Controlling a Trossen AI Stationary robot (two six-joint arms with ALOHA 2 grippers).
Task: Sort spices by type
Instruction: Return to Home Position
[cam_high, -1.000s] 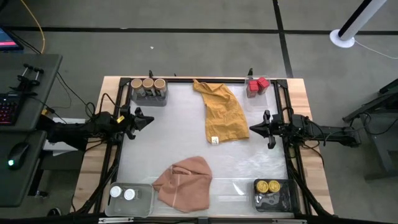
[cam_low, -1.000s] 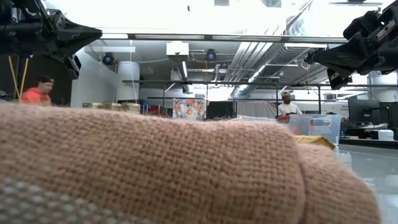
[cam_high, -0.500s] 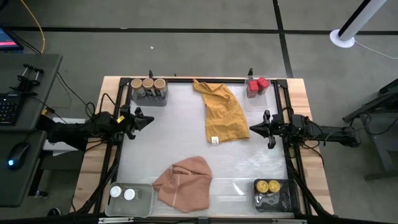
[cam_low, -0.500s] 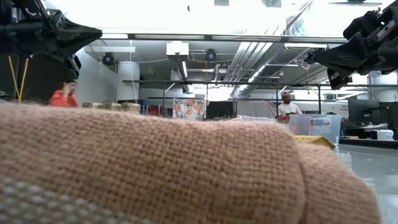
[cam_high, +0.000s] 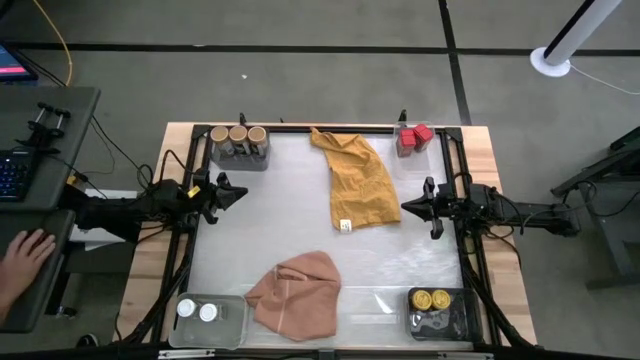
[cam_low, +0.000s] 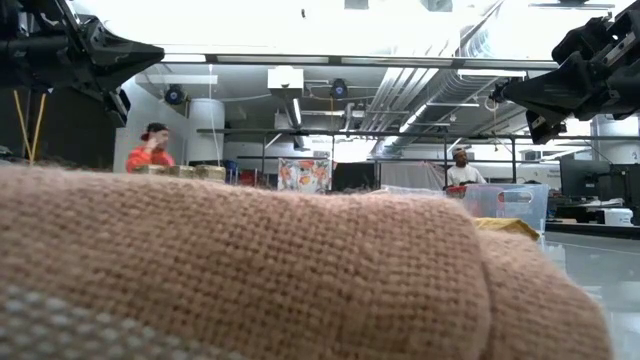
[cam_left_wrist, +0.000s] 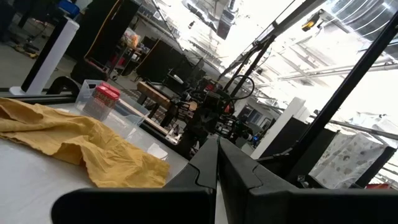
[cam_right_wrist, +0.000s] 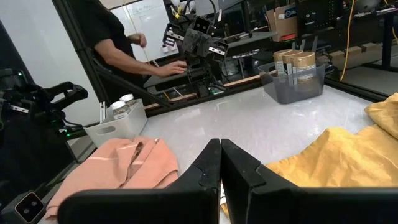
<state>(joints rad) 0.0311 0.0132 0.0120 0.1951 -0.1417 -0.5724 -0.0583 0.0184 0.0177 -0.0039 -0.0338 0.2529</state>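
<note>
Left fingers (cam_high: 231, 192), right fingers (cam_high: 411, 207) closed | spices (cam_high: 238, 133) well apart

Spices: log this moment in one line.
tan-lidded jars grouped | red tins grouped | white-lidded jars grouped | yellow-lidded jars grouped | left gripper shut, empty | right gripper shut, empty

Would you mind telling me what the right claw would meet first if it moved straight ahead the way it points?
From above, the right claw points at the mustard cloth just ahead; it hangs above the table, though, so it may clear it.
</note>
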